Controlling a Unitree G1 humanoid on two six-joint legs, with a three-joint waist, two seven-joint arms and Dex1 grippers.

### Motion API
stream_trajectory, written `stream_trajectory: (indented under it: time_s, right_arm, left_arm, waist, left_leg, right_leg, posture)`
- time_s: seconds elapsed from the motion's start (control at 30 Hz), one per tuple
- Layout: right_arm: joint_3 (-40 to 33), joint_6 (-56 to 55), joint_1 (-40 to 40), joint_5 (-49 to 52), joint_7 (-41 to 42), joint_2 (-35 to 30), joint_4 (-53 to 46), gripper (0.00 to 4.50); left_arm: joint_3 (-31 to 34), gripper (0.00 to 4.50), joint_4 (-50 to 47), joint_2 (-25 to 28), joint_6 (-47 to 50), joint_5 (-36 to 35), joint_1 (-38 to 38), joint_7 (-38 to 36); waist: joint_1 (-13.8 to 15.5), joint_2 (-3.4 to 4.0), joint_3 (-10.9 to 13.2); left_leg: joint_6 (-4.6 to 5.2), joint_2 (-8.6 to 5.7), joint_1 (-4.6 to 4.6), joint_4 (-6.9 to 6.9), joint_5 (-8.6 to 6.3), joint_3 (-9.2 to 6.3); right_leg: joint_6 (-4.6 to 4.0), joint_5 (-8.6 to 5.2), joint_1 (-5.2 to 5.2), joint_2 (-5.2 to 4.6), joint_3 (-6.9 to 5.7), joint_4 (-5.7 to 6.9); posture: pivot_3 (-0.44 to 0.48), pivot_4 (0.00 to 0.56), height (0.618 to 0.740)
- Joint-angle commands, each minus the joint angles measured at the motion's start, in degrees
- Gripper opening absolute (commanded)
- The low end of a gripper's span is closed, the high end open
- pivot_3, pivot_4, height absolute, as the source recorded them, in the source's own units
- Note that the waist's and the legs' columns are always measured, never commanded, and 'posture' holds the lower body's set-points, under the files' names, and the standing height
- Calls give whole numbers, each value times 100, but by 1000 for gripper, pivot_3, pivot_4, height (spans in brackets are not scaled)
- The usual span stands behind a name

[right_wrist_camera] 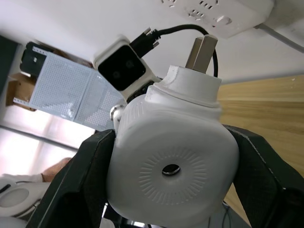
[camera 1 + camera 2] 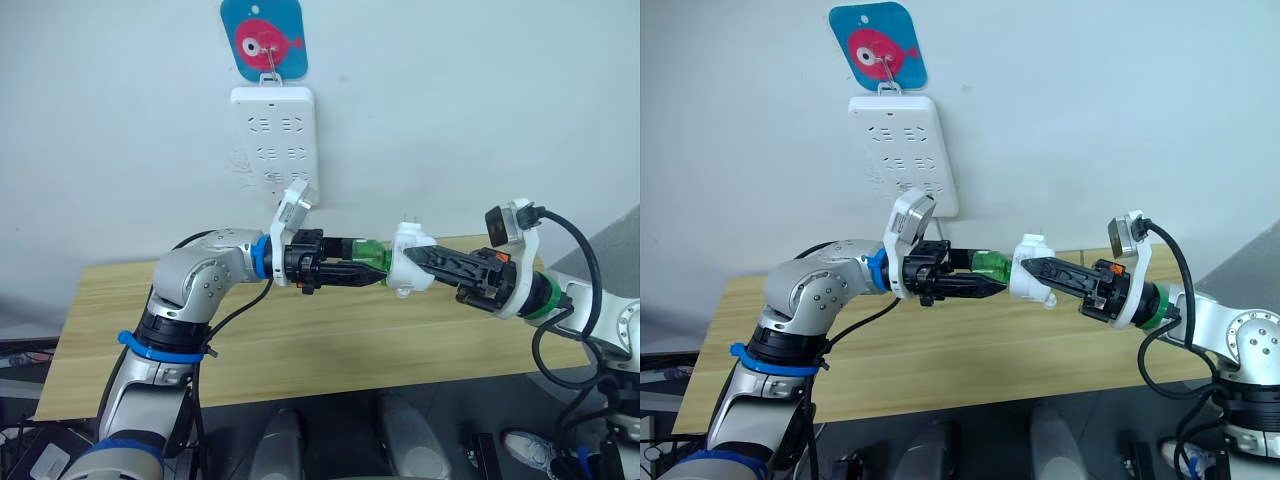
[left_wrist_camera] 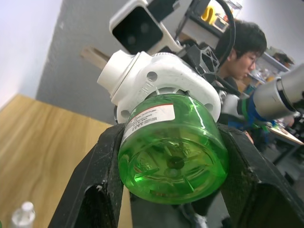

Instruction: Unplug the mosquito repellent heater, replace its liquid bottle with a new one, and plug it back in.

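Nearest the cam: left gripper (image 2: 345, 270), fingers clamped on the green liquid bottle (image 2: 370, 258), one finger (image 3: 102, 183) on each side of its base. Opposite it, right gripper (image 2: 435, 263) clamped around the mosquito repellent heater (image 2: 410, 258), fingers on both flanks of the white body. Both held mid-air over the wooden table (image 2: 120, 330), w/ bottle and heater joined end to end, between the 2 arms.

Big to small for the rest:
- Table: light wood, runs across behind the arms. A small clear bottle w/ white cap (image 3: 21, 216) stands on it in the left wrist view; can't tell if it's the spare.
- Power strip (image 2: 275, 135): white, hung on the wall under a blue fish hook tag (image 2: 263, 38), well above the heater. No plug in its sockets.
- Heater: prongs (image 1: 200, 51) bare, pointing up twd the wall.
- Bottle: neck seated in the heater's underside.

Progress, as I read it: unplug is done, heater's off the strip. Bottle swap is underway; can't tell whether this bottle is coming out or going in. Replug not yet done.
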Motion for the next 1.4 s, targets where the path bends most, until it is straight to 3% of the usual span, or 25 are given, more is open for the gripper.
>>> stream_trajectory:
  time_s: [0.03, 0.17, 0.6, 0.87, 1.03, 1.23, 1.4]
  right_arm:
    - [-41, 49, -340, 148, 206, -458, -220, 3180]
    - [60, 88, -584, -89, 481, -817, -325, 3180]
    - [165, -300, -886, -2617, 2519, -1081, -1058, 3179]
    - [30, -252, -756, -2754, 2645, -1008, -990, 3179]
    - [-139, -221, -423, -3212, 2772, -1397, -981, 3179]
    - [275, -785, 509, -5322, 2862, -2384, -1285, 3179]
    - [1434, -1496, 911, -7362, 2444, -2341, -966, 3179]
  left_arm:
    - [248, 2297, 244, 194, 457, -212, -201, 29]
    - [393, 2297, 440, 185, 915, -501, -399, 195]
    - [564, 2296, 695, 309, 1818, -1010, -665, 343]
    - [558, 2296, 416, 448, 1669, -964, -500, 34]
    - [540, 2296, 276, 785, 1446, -801, -236, -197]
    - [462, 2296, -129, 1208, 622, -286, 320, -324]
    - [503, 2296, -492, 1117, 500, -377, 536, -235]
  waist:
    - [-1, 0, 0]
    - [7, 0, 0]
    - [4, 0, 0]
    - [5, 0, 0]
    - [12, 0, 0]
    - [23, -1, 1]
    - [27, -3, 2]
  left_leg:
    - [1, 1, 0, 0, 0, -1]
    - [1, 1, -2, 1, 0, -4]
    - [-13, 0, -1, 0, 7, -5]
    - [-14, 1, -1, 0, 8, -4]
    - [-15, 1, -1, -1, 8, -4]
    - [-11, -1, 0, -3, 6, -3]
    - [2, -1, -1, 0, -1, -2]
  right_leg:
    - [0, 0, -1, 0, -1, 0]
    - [0, 0, 0, 1, -5, -2]
    - [0, 0, -2, -1, -5, -4]
    - [0, 0, -2, -3, -5, -4]
    - [0, 0, -2, -3, -4, -4]
    - [0, 0, -3, -4, -3, -8]
    - [0, 0, -2, -4, -1, -6]
  posture:
    - [-161, 205, 740]
    - [-161, 205, 740]
    - [-165, 201, 740]
    - [-167, 201, 740]
    - [-166, 212, 740]
    - [-160, 232, 740]
    - [-153, 239, 740]
